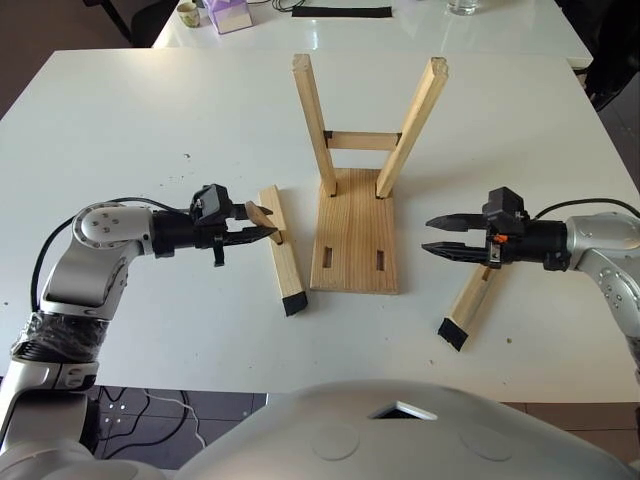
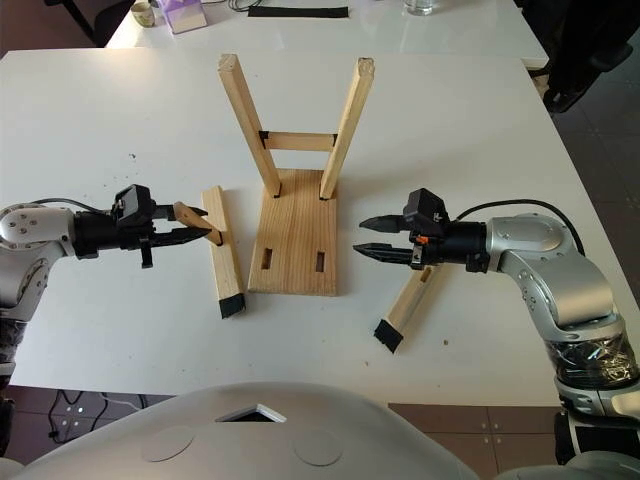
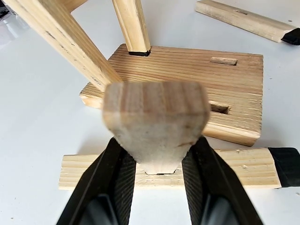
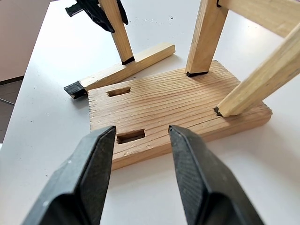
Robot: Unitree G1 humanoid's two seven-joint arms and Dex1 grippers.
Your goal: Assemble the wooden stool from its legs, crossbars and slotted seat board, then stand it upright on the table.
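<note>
L gripper (image 1: 260,226), clenching the crossbar (image 3: 157,123) over the loose leg (image 1: 286,265), should be holding it square while pressing; R gripper (image 1: 443,237) is hanging released.

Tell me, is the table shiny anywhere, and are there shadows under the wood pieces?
Left eye view: the far table gleams with reflections; the near table looks much duller. Right wrist view: a soft grey shadow hugs the seat board beyond the open right claw. Left wrist view: a faint shadow edges the loose leg behind the crossbar in the left claw.
</note>
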